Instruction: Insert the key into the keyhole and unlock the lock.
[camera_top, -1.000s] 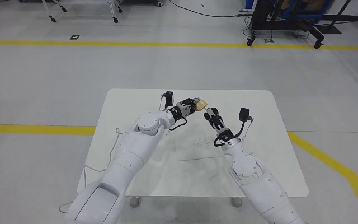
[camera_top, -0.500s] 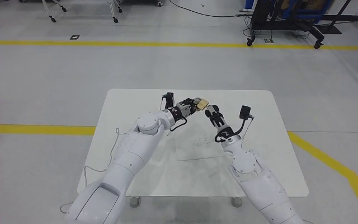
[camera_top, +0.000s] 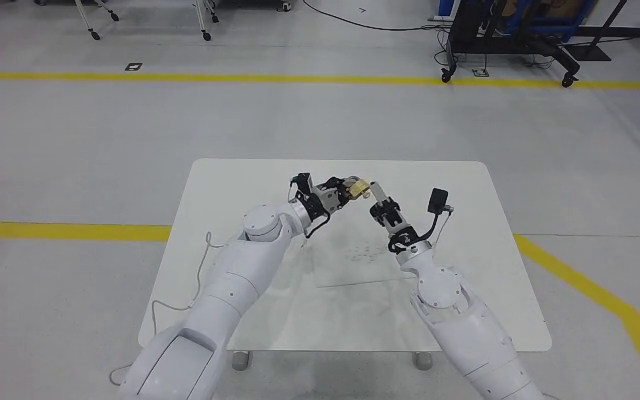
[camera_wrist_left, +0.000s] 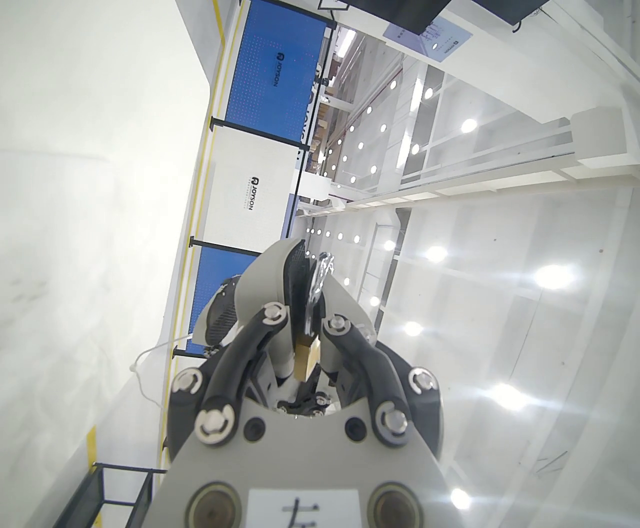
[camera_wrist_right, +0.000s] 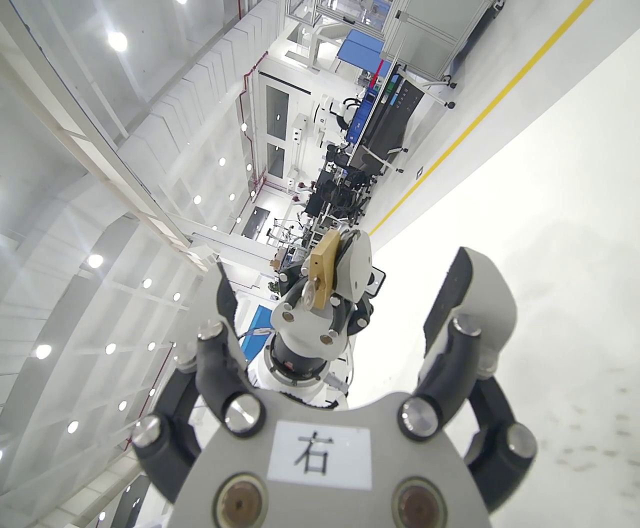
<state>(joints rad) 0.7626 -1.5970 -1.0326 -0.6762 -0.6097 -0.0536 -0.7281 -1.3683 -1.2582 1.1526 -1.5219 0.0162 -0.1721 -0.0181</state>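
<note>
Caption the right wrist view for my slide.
Open right gripper faces the left gripper, which clamps a brass padlock with the key inserted.

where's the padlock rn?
In the top view the padlock is clamped in the left pincer, over the far middle of the table, right beside the open right pincer.

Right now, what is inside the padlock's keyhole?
A silver key sticks out of the keyhole in the brass padlock; just its head shows. The blade is covered by the padlock's body, so how deep it sits cannot be seen.
</note>
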